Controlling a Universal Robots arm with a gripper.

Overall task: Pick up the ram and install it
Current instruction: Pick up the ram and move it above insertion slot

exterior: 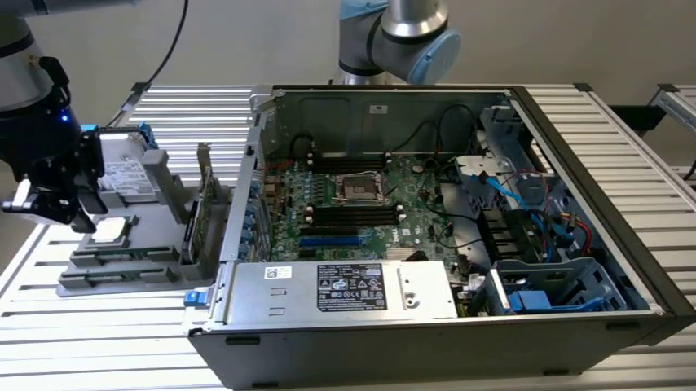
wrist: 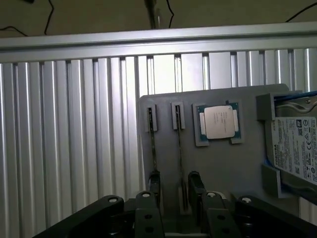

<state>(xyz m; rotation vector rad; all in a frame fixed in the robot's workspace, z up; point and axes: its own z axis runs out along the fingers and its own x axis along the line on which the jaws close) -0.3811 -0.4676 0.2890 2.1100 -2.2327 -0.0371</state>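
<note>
One ram (wrist: 179, 153) standing on edge, nine o'clock from case (exterior: 435, 346), long side pointing away from gripper (wrist: 175, 179); jaws spread above it.

You see the gripper (wrist: 176, 191) over the grey holder (wrist: 228, 163). Its black fingers (wrist: 154, 182) are spread apart, one on each side of a narrow slot (wrist: 178, 148). A second slot (wrist: 151, 144) runs just beside it. The square silver processor (wrist: 219, 122) sits near the holder's far edge and the hard drive (wrist: 297, 148) at its side edge. A slatted table (wrist: 74, 139) lies beneath.
</note>
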